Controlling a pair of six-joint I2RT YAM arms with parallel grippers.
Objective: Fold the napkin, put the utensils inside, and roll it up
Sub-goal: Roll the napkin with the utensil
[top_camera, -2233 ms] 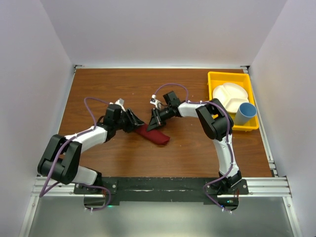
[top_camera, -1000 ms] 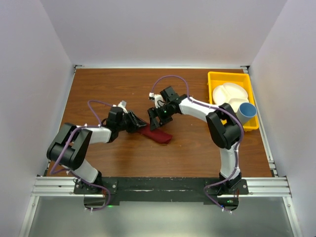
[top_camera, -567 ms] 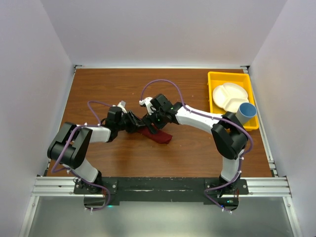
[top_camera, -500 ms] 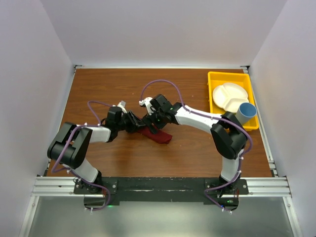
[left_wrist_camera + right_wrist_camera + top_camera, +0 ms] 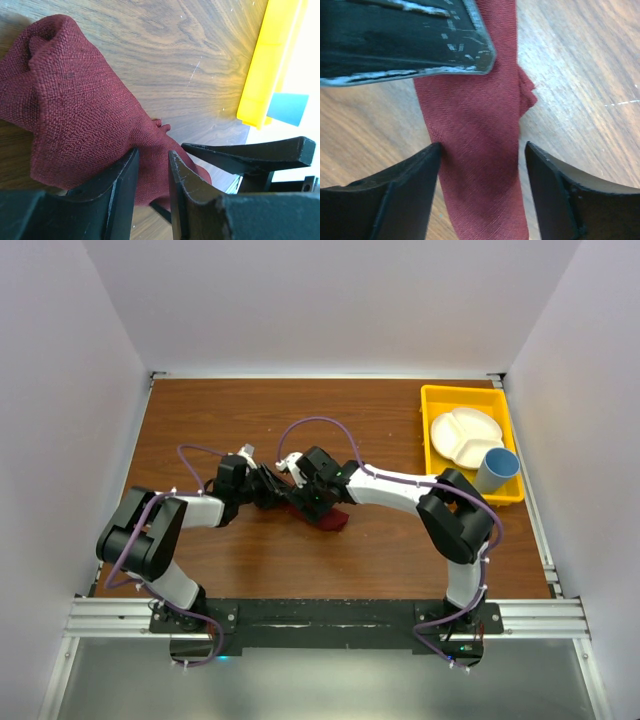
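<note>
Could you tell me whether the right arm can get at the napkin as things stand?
Probably yes: the jaws of the right gripper stand open astride the napkin with nothing between; the left gripper holds only one end.

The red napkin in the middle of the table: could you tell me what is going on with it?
Both arms are on the maroon napkin, bunched into a narrow strip on the table. The left gripper pinches one end; the right gripper hangs open astride the strip beside it. No cutlery shows, so whether any is wrapped inside cannot be told. A divided plate and blue cup sit in the yellow tray.
</note>
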